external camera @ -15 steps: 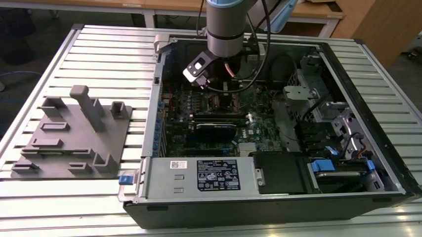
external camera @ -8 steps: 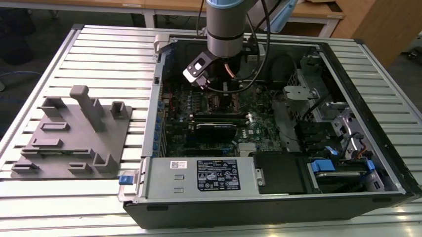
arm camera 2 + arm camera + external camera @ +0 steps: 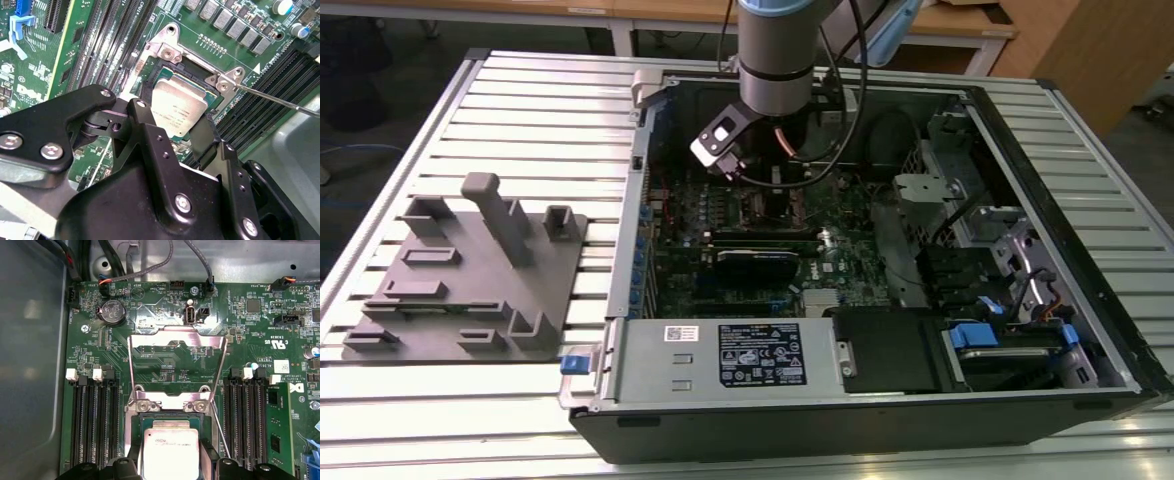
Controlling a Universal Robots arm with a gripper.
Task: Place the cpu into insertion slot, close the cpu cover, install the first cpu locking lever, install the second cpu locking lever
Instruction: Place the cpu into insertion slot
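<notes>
My gripper (image 3: pixel 175 120) is shut on the cpu (image 3: pixel 177 107), a silver-topped square chip, with a black finger (image 3: pixel 145 135) on each of two opposite sides. The chip sits level over the insertion slot (image 3: pixel 136 426), whose dark rim frames it in both wrist views; whether it rests in the slot I cannot tell. The cpu cover (image 3: pixel 175 337) stands flipped open beyond the slot, and the green board shows through its window. A thin locking lever (image 3: pixel 280 100) sticks out raised beside the socket. In the exterior view the gripper (image 3: pixel 767 180) hangs inside the open computer case (image 3: pixel 1067 200).
Long black memory slots (image 3: pixel 95 425) flank the socket on both sides. Cables (image 3: pixel 150 265) run along the case wall past the board's edge. A grey fixture plate (image 3: pixel 467 290) with upright pegs lies on the slatted table at the exterior view's left.
</notes>
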